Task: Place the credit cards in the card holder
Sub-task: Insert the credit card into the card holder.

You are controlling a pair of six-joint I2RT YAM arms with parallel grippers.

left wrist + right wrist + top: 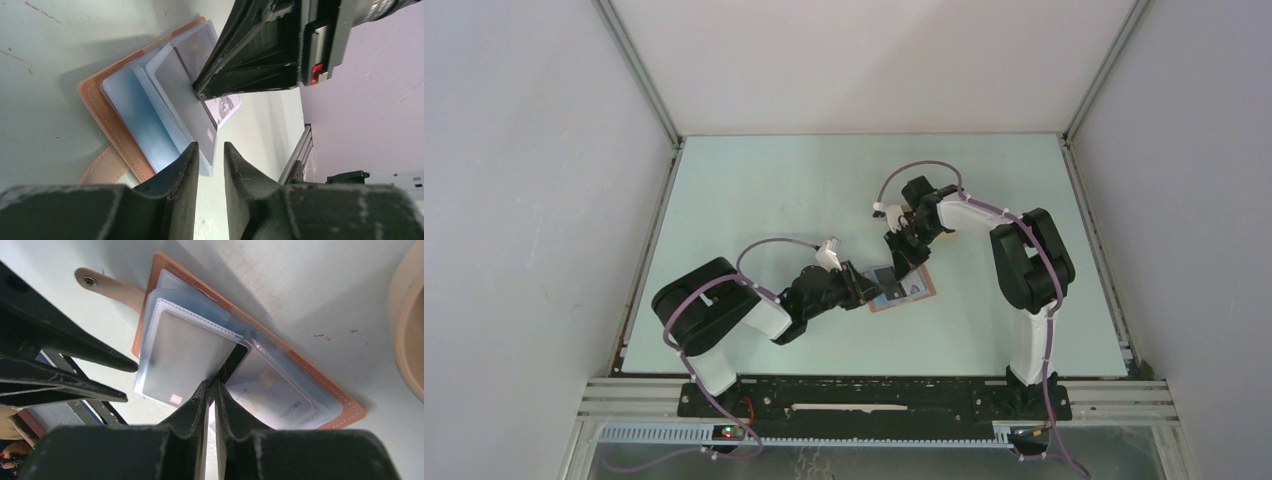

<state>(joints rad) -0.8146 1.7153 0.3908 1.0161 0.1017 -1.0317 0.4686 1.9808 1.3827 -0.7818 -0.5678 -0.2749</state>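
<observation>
- Found holder (916, 290) lying open at centre of top view, both grippers on it.
- Saw grey card (180, 355) inside a raised clear leaf (165, 295), lower centre of right wrist view; looked mostly seated.
- Read right gripper (211, 390) as pressed nearly together, tips at card's inner edge; couldn't tell if anything thin was pinched.
- Read left gripper (210, 150) as slightly spread, leaf corner in the gap, no clear clamp.
- Judged best: steady leaf with left, push card in-plane, light force, no buckling, no dragging holder.

We see a robotics lab cell: bare white walls (524, 200) boxing a pale table (754, 200), arms (1024, 260) mounted on an aluminium frame (1124, 395).
</observation>
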